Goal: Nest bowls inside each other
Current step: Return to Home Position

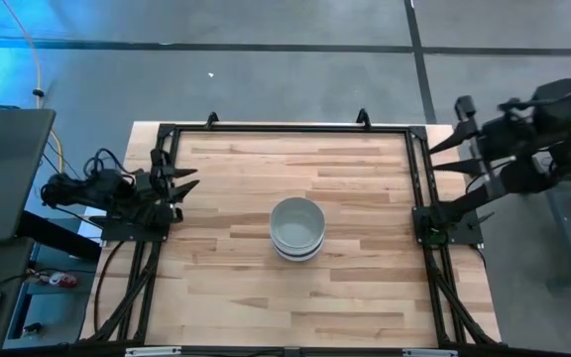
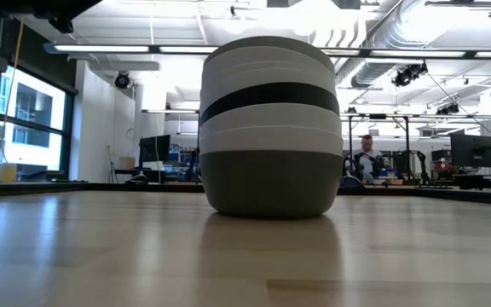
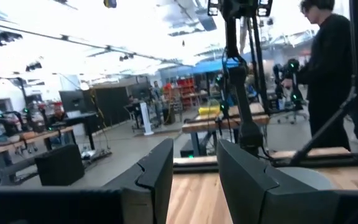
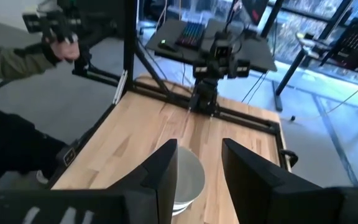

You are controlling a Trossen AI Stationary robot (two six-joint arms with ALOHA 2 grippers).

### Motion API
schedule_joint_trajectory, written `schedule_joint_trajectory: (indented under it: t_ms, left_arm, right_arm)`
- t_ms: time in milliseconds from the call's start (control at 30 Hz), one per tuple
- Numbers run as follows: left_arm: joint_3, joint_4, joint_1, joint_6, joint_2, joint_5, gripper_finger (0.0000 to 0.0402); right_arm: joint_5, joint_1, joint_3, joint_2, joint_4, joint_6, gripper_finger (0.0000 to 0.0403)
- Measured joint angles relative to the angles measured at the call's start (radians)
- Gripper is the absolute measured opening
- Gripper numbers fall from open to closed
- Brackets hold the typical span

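The bowls stand nested in one stack at the middle of the table, resting on the bottom bowl's base. In the low view the stack shows a grey bowl at the bottom, white rims above it and one black band. The top bowl's inside is grey in the right wrist view. My left gripper is open and empty at the table's left edge, pointing toward the stack; its wrist view shows the gap. My right gripper is open and empty, raised at the table's right edge.
A black frame runs round the wooden tabletop. Bare wood lies on every side of the stack. A person stands beyond the table's right side, and a hand holds a controller. Another person sits far behind.
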Motion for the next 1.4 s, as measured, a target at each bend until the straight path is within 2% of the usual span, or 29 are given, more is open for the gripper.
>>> schedule_joint_trajectory:
  t_ms: [433, 600, 733, 900, 1033, 1133, 1267, 1400]
  left_arm:
    - [-0.132, 0.224, 0.005, 0.134, -0.086, -0.075, 0.0113]
    - [-0.132, 0.221, 0.053, 0.155, -0.101, -0.039, 0.0113]
    - [-0.132, 0.208, 0.119, 0.133, -0.101, 0.028, 0.0113]
    - [-0.132, 0.191, 0.232, 0.083, -0.101, 0.109, 0.0113]
    - [-0.132, 0.162, 0.327, -0.006, -0.101, 0.262, 0.0113]
    - [-0.132, 0.074, 0.381, -0.093, -0.101, 0.359, 0.0113]
    - [-0.132, -0.058, 0.416, -0.197, -0.099, 0.398, 0.0113]
    - [-0.132, -0.099, 0.417, -0.249, -0.099, 0.431, 0.0113]
  right_arm:
    - [0.042, 0.000, 0.000, -0.080, -0.014, 0.009, 0.0119]
    - [0.042, 0.000, -0.041, -0.097, -0.031, 0.017, 0.0119]
    - [0.042, 0.000, -0.162, -0.152, 0.004, 0.017, 0.0119]
    - [0.041, 0.000, -0.346, -0.269, 0.153, -0.004, 0.0119]
    - [0.042, 0.000, -0.495, -0.383, 0.284, -0.009, 0.0119]
    - [0.041, -0.001, -0.617, -0.458, 0.375, -0.001, 0.0119]
    - [0.046, -0.001, -0.755, -0.537, 0.469, -0.009, 0.0119]
    - [0.090, -0.001, -0.846, -0.572, 0.552, -0.032, 0.0119]
